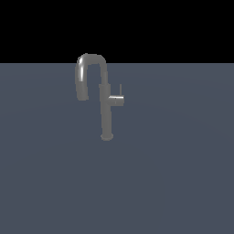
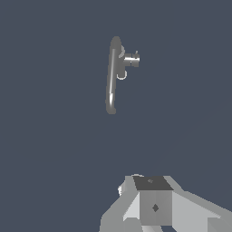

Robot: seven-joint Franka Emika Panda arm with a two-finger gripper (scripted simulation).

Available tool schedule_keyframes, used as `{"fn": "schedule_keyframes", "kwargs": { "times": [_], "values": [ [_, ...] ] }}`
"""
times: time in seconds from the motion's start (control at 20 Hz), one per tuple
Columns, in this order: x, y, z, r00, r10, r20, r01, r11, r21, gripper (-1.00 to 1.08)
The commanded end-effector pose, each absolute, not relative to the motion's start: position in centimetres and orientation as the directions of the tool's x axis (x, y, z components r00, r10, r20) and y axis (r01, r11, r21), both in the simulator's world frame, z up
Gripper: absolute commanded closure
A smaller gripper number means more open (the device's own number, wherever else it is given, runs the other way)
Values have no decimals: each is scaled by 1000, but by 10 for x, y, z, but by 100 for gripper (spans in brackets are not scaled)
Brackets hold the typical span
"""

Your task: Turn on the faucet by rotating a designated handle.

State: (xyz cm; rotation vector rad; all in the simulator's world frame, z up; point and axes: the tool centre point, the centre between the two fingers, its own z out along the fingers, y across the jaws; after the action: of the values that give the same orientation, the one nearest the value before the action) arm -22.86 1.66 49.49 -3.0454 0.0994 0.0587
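Observation:
The grey metal faucet (image 1: 106,114) stands upright on the flat grey-blue floor, its stem rising from a small round base. Its spout (image 1: 85,77) arches over like an upside-down U toward the exterior view's left. The handle (image 1: 116,100), a short cylinder stub, juts from the stem toward the exterior view's right, with a thin rod lever (image 1: 120,89) pointing up. In the wrist view the faucet (image 2: 112,77) is seen from above, well away from me, with the handle (image 2: 132,59) at its side. Only grey blocks of my gripper (image 2: 154,201) show at the picture's edge; the arm is absent from the exterior view.
A plain grey-blue floor (image 1: 173,173) spreads around the faucet on all sides. Above its far edge there is only black background.

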Motion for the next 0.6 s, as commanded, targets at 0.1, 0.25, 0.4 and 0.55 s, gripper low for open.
{"fn": "schedule_keyframes", "kwargs": {
  "times": [0.1, 0.25, 0.4, 0.55],
  "values": [
    [-209, 17, 490, 988, -119, -100, -133, -980, -145, 108],
    [-192, 17, 485, 975, -163, -152, -190, -964, -187, 108],
    [-175, 16, 479, 956, -206, -208, -252, -941, -227, 108],
    [-158, 14, 473, 932, -246, -267, -316, -911, -264, 108]
  ]
}}
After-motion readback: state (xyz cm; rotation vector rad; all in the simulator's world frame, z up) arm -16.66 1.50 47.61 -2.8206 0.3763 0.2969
